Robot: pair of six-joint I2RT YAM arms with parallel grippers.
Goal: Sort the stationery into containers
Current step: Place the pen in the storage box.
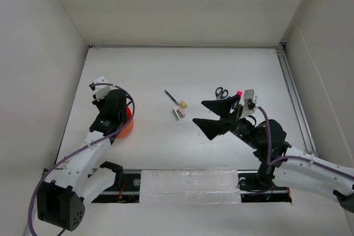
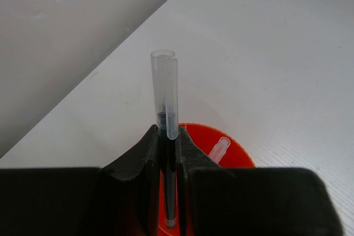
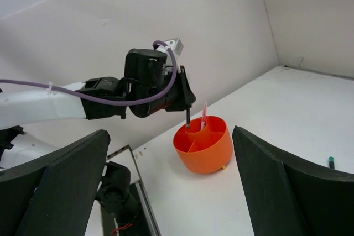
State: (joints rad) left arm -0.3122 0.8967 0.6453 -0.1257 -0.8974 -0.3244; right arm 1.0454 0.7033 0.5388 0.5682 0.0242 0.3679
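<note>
Your left claw (image 2: 167,143) is pinched narrow on a clear-capped pen (image 2: 165,95). That pen hangs right over the orange cup (image 2: 237,152), which sits at the worktop's (image 1: 166,70) 9 o'clock side in the top view. The relation that matters is the pen's long axis. It stands close to upright, capped end up at 12 o'clock in the left wrist view and dark tip down at 6 o'clock, already below the cup's rim. From the right wrist view the tip looks lined up with the small middle ring of the divided cup, though you cannot tell for certain which compartment it is over. A second capped pen (image 2: 220,148) already leans in the cup at about 3 o'clock of the held one, apart from it. Since the cup lies straight below the claw, the release probably needs no sideways travel, only a spread of the fingers; a tilt could make the tip catch on a divider. Your right claw (image 1: 198,111) is spread wide and carries nothing, hovering over the middle of the worktop. It is the nearer arm to what lies loose: the small eraser and stapler just beside it at 9 o'clock, the thin dark pen (image 1: 171,96) at 10 o'clock, and the scissors (image 1: 222,92) at about 1 o'clock.
</note>
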